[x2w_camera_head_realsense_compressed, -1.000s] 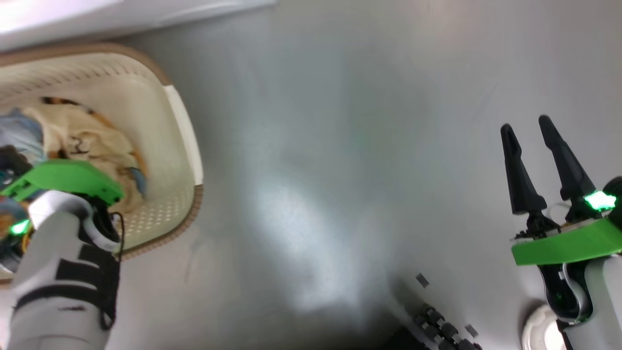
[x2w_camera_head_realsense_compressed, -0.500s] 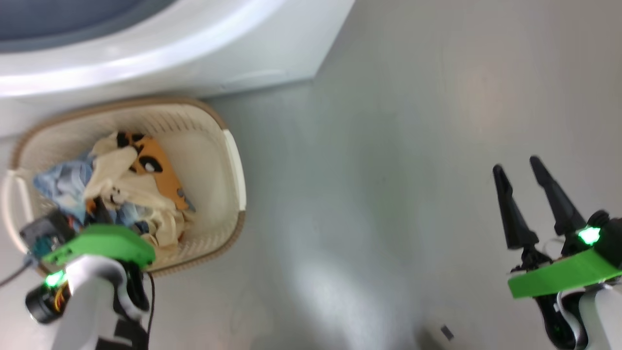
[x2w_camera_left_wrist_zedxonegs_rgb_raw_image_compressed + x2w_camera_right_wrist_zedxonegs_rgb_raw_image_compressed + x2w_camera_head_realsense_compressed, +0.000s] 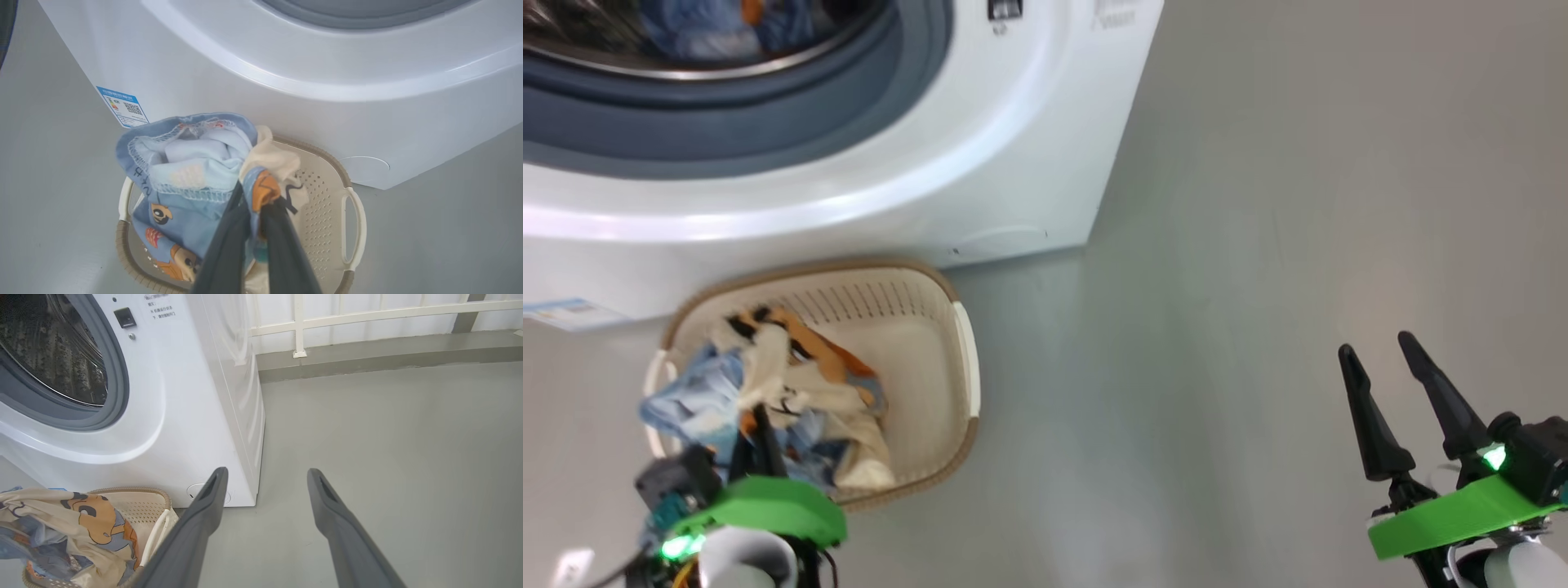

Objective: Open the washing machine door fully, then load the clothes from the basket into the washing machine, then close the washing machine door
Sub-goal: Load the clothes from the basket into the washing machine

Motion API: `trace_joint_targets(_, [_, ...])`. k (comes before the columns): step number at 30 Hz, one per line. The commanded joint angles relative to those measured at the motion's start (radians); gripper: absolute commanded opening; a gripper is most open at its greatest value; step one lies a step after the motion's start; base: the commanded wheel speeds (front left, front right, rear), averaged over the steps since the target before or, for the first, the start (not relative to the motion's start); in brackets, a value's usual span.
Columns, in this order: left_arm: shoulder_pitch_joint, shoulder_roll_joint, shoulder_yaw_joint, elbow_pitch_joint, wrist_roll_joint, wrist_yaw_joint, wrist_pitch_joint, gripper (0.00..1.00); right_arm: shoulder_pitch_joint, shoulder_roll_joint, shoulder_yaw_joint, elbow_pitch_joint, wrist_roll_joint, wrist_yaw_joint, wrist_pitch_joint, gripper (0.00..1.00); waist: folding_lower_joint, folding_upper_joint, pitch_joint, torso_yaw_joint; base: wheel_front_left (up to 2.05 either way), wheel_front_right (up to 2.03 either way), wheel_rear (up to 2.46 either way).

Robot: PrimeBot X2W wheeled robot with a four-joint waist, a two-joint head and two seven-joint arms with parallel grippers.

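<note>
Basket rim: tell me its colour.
The basket rim is brown, with a woven look, above cream sides. It shows best in the head view.

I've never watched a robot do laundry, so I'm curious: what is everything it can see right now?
washing machine: one, white, behind the basket
drum: one, steel, inside a blue-grey seal
loaded clothes: some, blurred blue and orange, in the drum
basket: one, cream with brown rim, on the floor before the machine
clothes: one bundle, light blue and cream with orange bears, over the basket
sticker: one, blue, low on the machine
round cover: one, white, low on the machine
floor: grey
railing: one, white, far side
left fingers: two, dark, shut on the clothes
right fingers: two, dark, apart, over bare floor
</note>
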Motion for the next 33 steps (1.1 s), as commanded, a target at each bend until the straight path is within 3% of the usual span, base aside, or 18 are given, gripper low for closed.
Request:
trace_joint_targets(1, [0.017,0.018,0.021,-0.034,-0.001,0.006,-0.006,0.00,0.021,-0.012,0.017,-0.019,-0.017,0.002,-0.005,1.00,0.0000,0.0000,-0.060,0.028,0.00,0.00,0.00])
trace_joint_targets(12, [0.147,0.018,-0.027,-0.222,0.063,0.035,-0.006,0.00,0.069,-0.002,0.009,-0.011,-0.049,0.002,-0.005,1.00,0.0000,0.0000,-0.178,0.067,0.00,0.00,0.00])
trace_joint_targets(33, [0.236,0.018,0.006,-0.368,0.188,0.013,-0.006,0.00,0.102,0.026,0.026,-0.004,-0.082,0.002,-0.005,1.00,0.0000,0.0000,-0.290,0.076,0.00,0.00,0.00])
